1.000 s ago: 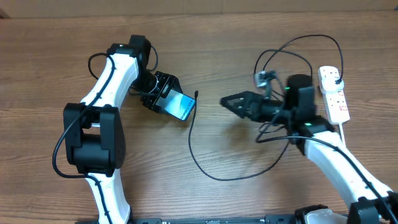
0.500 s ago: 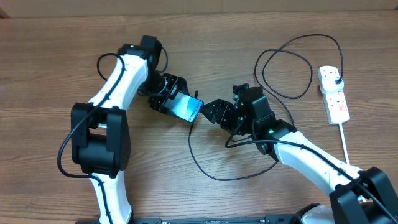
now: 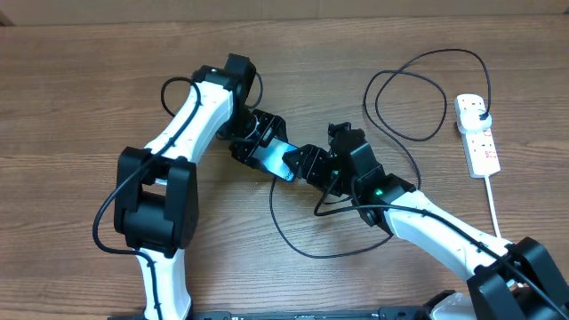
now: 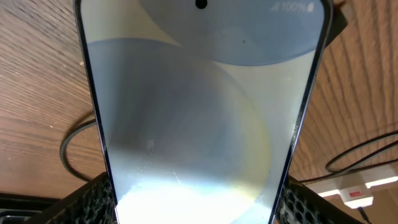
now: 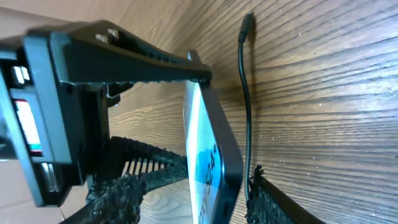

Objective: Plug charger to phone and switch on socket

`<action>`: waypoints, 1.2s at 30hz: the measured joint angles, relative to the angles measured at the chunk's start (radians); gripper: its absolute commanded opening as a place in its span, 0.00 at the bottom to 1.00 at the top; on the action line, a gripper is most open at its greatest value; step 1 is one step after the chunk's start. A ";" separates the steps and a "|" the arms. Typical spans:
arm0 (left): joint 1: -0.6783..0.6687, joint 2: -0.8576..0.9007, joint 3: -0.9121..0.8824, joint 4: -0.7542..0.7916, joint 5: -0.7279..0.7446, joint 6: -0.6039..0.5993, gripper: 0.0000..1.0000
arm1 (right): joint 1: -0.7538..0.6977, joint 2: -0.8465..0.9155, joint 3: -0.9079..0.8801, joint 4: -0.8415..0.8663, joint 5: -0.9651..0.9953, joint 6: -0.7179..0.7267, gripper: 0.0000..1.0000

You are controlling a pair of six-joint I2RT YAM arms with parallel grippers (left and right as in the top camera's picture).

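Firmly, left tool clamps slim glossy phone; right tool agape, textured fingers straddling phone edge.

The phone is held in the air above the middle of the bench, tilted between the jaws of the left gripper, which reaches in from behind and to the left. The right gripper lies just right of the phone, its jaws standing apart on either side of the phone's near short end. The charger runs on the bench beside the phone, with its connector tip lying alongside. It curves forward under the right arm, loops behind it, and ends at the socket, well apart at the far right.
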 measured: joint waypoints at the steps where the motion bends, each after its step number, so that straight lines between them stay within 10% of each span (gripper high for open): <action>1: -0.003 0.000 0.000 0.003 0.000 -0.002 0.59 | 0.002 0.003 0.000 0.000 0.003 0.002 0.54; 36: -0.039 0.000 0.002 0.042 -0.002 -0.028 0.65 | 0.016 0.093 0.000 0.100 0.045 0.086 0.04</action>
